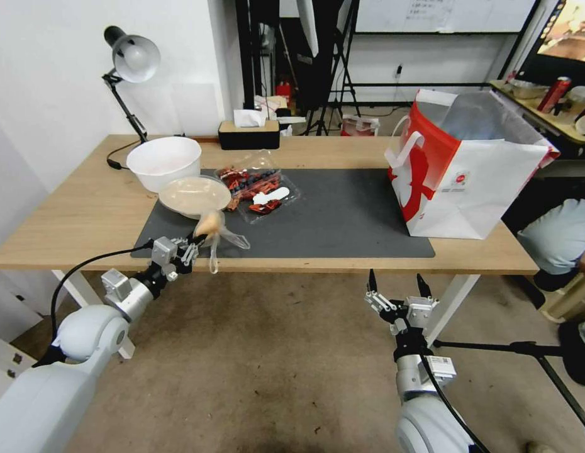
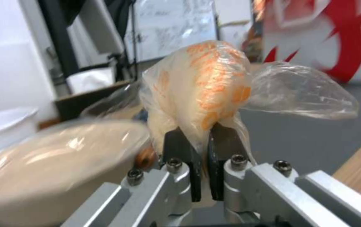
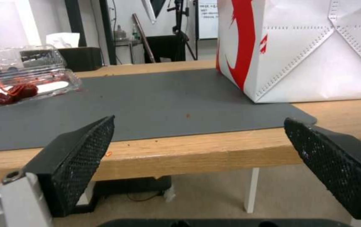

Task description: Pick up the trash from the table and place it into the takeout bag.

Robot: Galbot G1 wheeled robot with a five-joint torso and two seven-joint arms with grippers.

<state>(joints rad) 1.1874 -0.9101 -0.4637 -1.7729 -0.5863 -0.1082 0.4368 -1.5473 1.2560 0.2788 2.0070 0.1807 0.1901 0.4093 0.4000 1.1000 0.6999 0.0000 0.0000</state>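
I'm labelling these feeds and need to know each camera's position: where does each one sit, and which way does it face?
Head view: on the robot's head, looking forward and down at the table; both arms show, left claw pinching a knotted bag, right claw open below the table edge.
Left wrist view: on the left wrist, facing along the shut claw at the knotted bag.
Right wrist view: on the right wrist, facing across the mat between open fingers.
All share the takeout bag.

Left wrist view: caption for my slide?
Left gripper shut on knotted clear bag, beside the beige bowl.
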